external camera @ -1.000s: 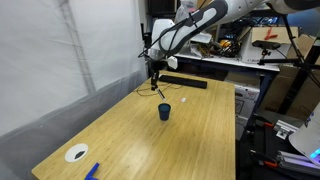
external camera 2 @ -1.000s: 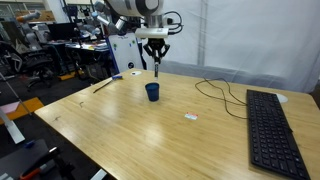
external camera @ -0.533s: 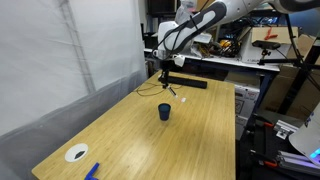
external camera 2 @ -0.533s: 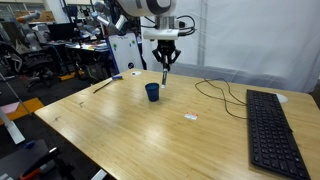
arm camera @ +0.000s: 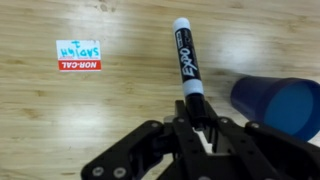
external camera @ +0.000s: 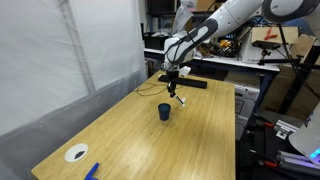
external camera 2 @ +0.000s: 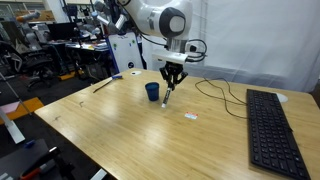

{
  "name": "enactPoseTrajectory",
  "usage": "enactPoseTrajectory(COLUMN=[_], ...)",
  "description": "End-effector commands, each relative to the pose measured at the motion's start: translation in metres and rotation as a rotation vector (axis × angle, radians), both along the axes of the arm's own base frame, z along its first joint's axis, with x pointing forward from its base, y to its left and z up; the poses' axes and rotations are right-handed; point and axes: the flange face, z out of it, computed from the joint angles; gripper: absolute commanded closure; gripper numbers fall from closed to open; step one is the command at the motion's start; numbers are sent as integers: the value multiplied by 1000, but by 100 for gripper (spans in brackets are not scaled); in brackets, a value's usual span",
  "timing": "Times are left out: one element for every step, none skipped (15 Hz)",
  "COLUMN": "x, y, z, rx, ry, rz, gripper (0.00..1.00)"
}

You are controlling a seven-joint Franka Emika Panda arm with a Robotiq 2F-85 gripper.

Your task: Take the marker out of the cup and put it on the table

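My gripper (external camera: 173, 84) (external camera 2: 172, 80) is shut on the marker (arm camera: 187, 60), a black Expo pen with white ends. It holds the pen outside the cup, tip slanting down just above the table (external camera: 120, 140) (external camera 2: 120, 130). The marker shows below the fingers in both exterior views (external camera: 180, 97) (external camera 2: 167, 95). The dark blue cup (external camera: 164, 111) (external camera 2: 152, 91) stands upright close beside the gripper. In the wrist view the cup (arm camera: 280, 105) lies to the right of the fingers (arm camera: 195, 125).
A black keyboard (external camera 2: 272, 125) lies at one end of the table, with a cable (external camera 2: 215, 92) beside it. A small white label (arm camera: 79, 56) (external camera 2: 191, 117) sticks to the wood near the gripper. A white disc (external camera: 76, 153) and a flat blue object (external camera: 91, 171) lie at the far end.
My gripper has carried the marker sideways from above the cup and lowered it towards the tabletop beside the cup. The cup has not moved.
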Motion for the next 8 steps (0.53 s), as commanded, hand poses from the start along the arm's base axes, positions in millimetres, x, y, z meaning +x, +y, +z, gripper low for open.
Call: enactPoseTrajectory(x=[-1, -2, -3, -4, -5, -5, -6, -6], y=[6, 8, 10, 11, 12, 13, 13, 14], z=[-9, -13, -17, -20, -23, -24, -24, -24], rx=[34, 32, 33, 29, 25, 24, 24, 23], ry=[36, 44, 49, 52, 55, 55, 54, 50], rz=[-40, -45, -50, -57, -63, -67, -70, -74], gripper=[95, 95, 95, 95, 95, 95, 95, 95])
